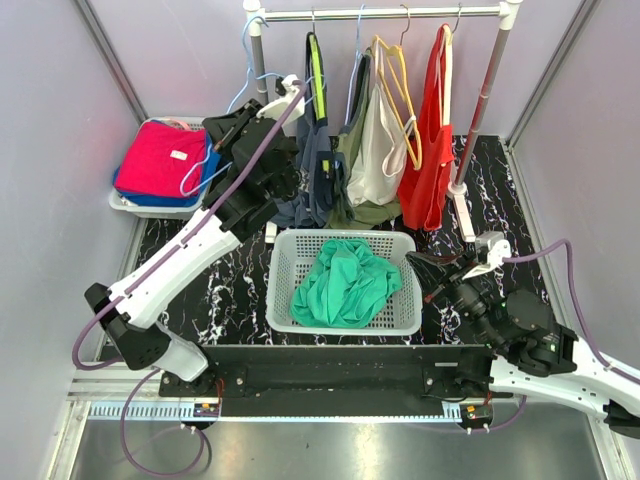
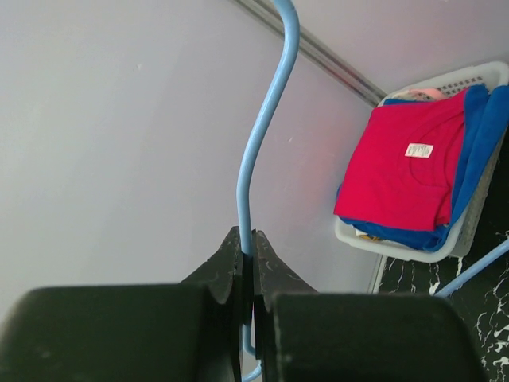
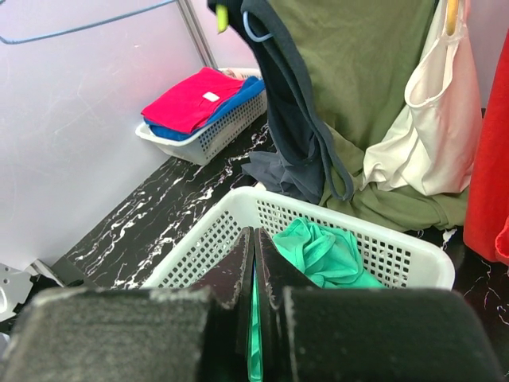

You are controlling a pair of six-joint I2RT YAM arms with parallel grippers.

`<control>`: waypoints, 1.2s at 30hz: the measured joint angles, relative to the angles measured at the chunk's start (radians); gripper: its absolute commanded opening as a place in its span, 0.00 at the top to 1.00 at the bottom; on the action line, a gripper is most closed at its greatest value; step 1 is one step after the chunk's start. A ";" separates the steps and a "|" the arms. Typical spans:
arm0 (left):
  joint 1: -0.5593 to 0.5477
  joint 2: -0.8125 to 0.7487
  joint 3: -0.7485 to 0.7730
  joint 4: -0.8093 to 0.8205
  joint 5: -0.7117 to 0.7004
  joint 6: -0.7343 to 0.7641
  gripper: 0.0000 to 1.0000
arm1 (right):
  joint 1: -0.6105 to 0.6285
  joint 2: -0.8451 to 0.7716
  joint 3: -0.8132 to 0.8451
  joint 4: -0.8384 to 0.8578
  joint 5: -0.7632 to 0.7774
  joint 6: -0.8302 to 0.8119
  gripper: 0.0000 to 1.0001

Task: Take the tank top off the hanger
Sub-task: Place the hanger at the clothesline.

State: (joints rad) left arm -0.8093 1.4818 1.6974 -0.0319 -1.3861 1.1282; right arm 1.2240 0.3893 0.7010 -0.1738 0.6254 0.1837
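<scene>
The green tank top [image 1: 345,285] lies bunched in the white basket [image 1: 283,300], off any hanger. It also shows in the right wrist view [image 3: 326,255]. My right gripper [image 1: 418,263] is over the basket's right rim. Its jaws are pressed together [image 3: 254,235] with nothing between them. My left gripper [image 1: 224,135] is raised at the back left and is shut [image 2: 247,235] on the wire of a bare light-blue hanger [image 2: 258,135]. The hanger's hook reaches up near the left end of the rail [image 1: 243,75].
The clothes rail [image 1: 380,13] holds hangers with a navy top [image 1: 312,170], an olive top [image 1: 352,150], a white top [image 1: 380,150] and a red top [image 1: 430,160] just behind the basket. A tray of folded red and blue clothes [image 1: 160,160] sits at the back left.
</scene>
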 measured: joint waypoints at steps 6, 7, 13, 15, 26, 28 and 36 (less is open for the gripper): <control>0.061 0.016 0.000 0.158 -0.058 0.133 1.00 | 0.000 -0.048 0.002 -0.031 0.000 0.001 0.97; 0.084 0.025 0.002 0.207 -0.067 0.167 1.00 | 0.000 -0.053 0.003 -0.037 0.000 0.001 0.97; 0.132 0.091 0.039 0.364 -0.094 0.304 1.00 | 0.000 -0.078 0.013 -0.061 0.001 0.002 0.97; 0.130 0.136 0.062 0.481 -0.095 0.404 1.00 | 0.000 -0.080 0.013 -0.061 0.001 0.002 0.97; 0.128 0.589 0.488 1.078 -0.111 0.822 1.00 | 0.000 -0.076 0.014 -0.066 0.001 0.004 0.97; 0.128 0.595 0.476 1.082 -0.110 0.838 1.00 | 0.000 -0.078 0.015 -0.076 0.001 0.004 0.98; 0.131 0.569 0.369 1.063 -0.115 0.866 1.00 | 0.000 -0.084 0.037 -0.094 0.001 0.004 0.98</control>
State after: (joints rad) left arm -0.6781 2.0506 2.0663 1.0313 -1.5009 1.9942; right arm 1.2240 0.3050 0.7380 -0.2680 0.6266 0.1875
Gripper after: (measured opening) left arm 0.025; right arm 0.029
